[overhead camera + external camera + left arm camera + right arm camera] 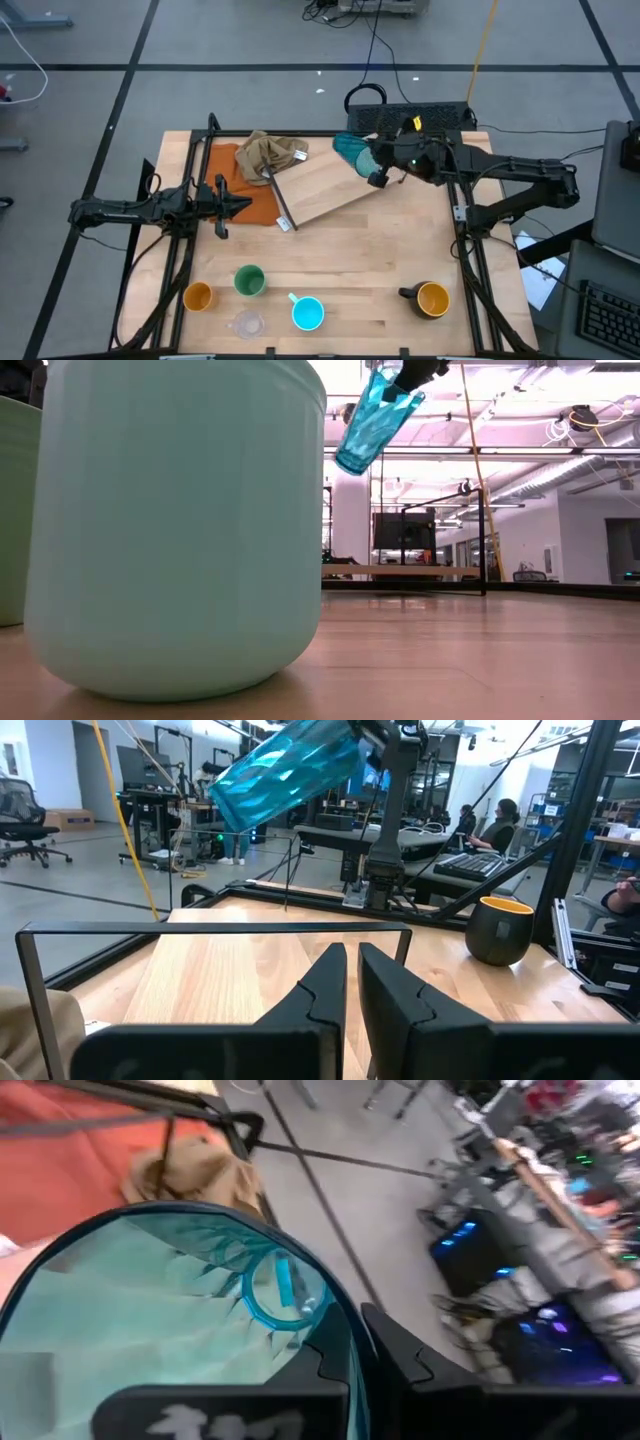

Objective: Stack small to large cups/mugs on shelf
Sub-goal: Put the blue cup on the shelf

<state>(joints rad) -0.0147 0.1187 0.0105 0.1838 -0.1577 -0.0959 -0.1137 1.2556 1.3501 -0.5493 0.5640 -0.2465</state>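
My right arm reaches in from the right side toward the far middle of the table, elbow bent, wrist raised well above the surface. My right gripper (378, 170) is clamped on the rim of the tumbler (350, 150), one finger inside and one outside, holding it tilted in the air with its base pointing left and far. My left arm lies low along the left side, stretched toward the middle. My left gripper (228, 203) holds nothing, its fingers (330, 982) nearly together, a thin gap between them.

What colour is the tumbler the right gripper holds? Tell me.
Translucent teal-blue tumbler; clearest in the low view.
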